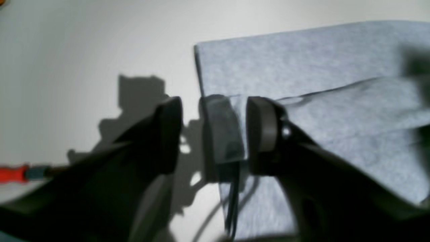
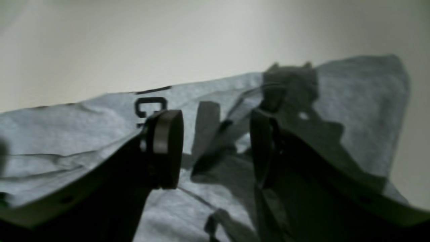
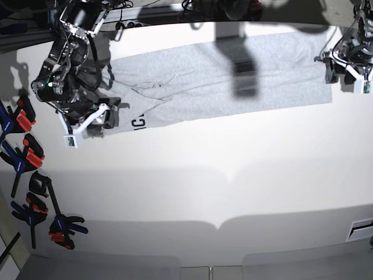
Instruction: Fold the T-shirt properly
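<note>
Where it lies flat, the T-shirt (image 3: 221,81) forms a long heathered strip.

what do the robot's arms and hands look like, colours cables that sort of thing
Both arms are black with loose dark cables, seen from the base view. The left hand and right hand each have two black fingers ending in flat dark pads. White bracket pieces sit near each wrist.

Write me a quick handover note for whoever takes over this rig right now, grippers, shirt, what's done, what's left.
Left gripper: open, at one end of the T-shirt, holding nothing.
Right gripper: open, over the other end near the dark lettering, holding nothing.
T-shirt: flat along the table's far edge as a long band.
Done: lengthwise fold appears made.
Left: fold the ends across into a compact stack.
</note>
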